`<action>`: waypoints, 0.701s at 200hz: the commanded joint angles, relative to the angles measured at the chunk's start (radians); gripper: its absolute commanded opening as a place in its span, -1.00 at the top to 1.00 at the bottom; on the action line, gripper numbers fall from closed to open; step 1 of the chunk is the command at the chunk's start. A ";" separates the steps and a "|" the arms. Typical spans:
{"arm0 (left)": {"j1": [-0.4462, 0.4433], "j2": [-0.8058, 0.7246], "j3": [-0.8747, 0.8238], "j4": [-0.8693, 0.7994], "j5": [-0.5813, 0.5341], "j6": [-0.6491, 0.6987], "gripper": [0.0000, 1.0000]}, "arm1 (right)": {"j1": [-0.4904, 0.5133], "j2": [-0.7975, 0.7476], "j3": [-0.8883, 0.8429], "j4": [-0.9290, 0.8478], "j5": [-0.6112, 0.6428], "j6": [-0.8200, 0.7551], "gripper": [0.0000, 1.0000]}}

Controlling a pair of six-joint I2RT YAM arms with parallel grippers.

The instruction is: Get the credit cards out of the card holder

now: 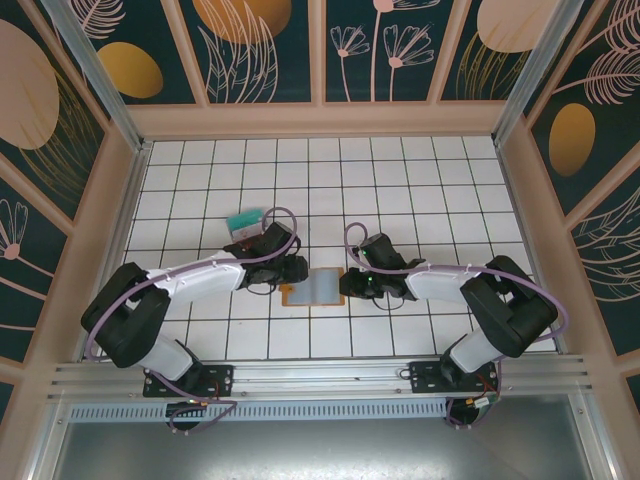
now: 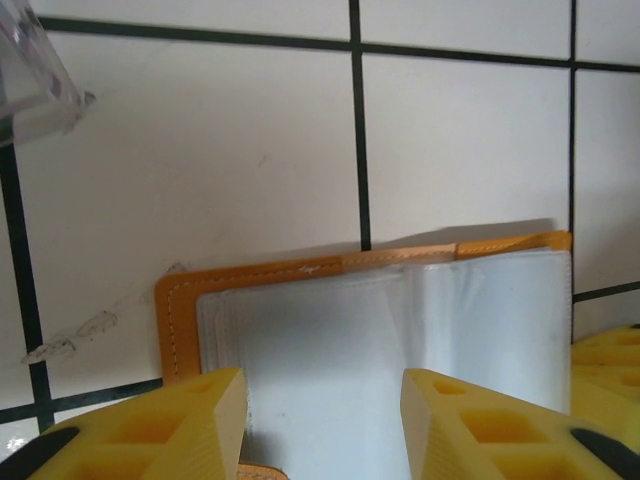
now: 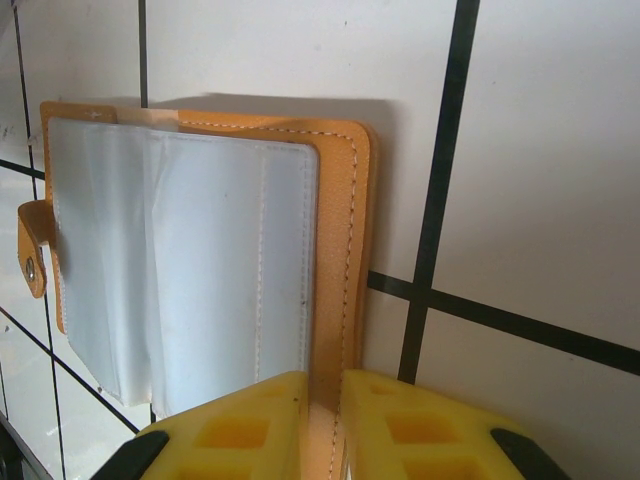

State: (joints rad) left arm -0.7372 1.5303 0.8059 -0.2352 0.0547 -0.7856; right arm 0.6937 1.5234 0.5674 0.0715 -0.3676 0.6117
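The orange card holder [image 1: 312, 288] lies open on the white tiled table between my two grippers, its grey-clear sleeves [image 2: 380, 330] facing up. My left gripper [image 2: 325, 420] is open, its yellow fingers [image 2: 200, 420] straddling the left half's sleeve. My right gripper [image 3: 325, 410] is shut on the holder's stitched orange right edge [image 3: 355, 200]. From above, the left gripper [image 1: 297, 272] and right gripper [image 1: 345, 285] sit at opposite ends of the holder. A teal box-like item lies on the tiles behind the left arm. The sleeves [image 3: 180, 250] look pale; whether a card is inside I cannot tell.
A snap tab [image 3: 32, 262] sticks out from the holder's left side. Something clear and plastic [image 2: 30, 80] sits at the upper left of the left wrist view. Wooden walls [image 1: 130, 200] enclose the table, and a metal rail [image 1: 320, 375] runs along the near edge.
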 commanded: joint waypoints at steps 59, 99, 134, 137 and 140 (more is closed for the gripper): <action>0.005 0.066 -0.015 0.013 0.040 0.013 0.09 | 0.006 0.009 -0.012 -0.025 0.021 0.011 0.62; 0.004 0.093 -0.010 0.008 0.053 0.021 0.09 | 0.006 0.014 -0.009 -0.023 0.018 0.010 0.62; 0.004 0.099 -0.038 0.127 0.172 -0.005 0.06 | 0.006 0.021 -0.003 -0.024 0.019 0.008 0.62; 0.003 0.098 -0.040 0.138 0.179 -0.008 0.05 | 0.006 0.021 -0.003 -0.025 0.019 0.008 0.62; 0.003 0.097 -0.042 0.147 0.185 -0.011 0.05 | 0.006 0.021 -0.003 -0.025 0.019 0.007 0.62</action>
State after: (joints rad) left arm -0.7349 1.6062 0.7956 -0.1623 0.1440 -0.7830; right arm 0.6937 1.5234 0.5674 0.0715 -0.3676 0.6117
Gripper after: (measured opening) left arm 0.469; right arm 0.191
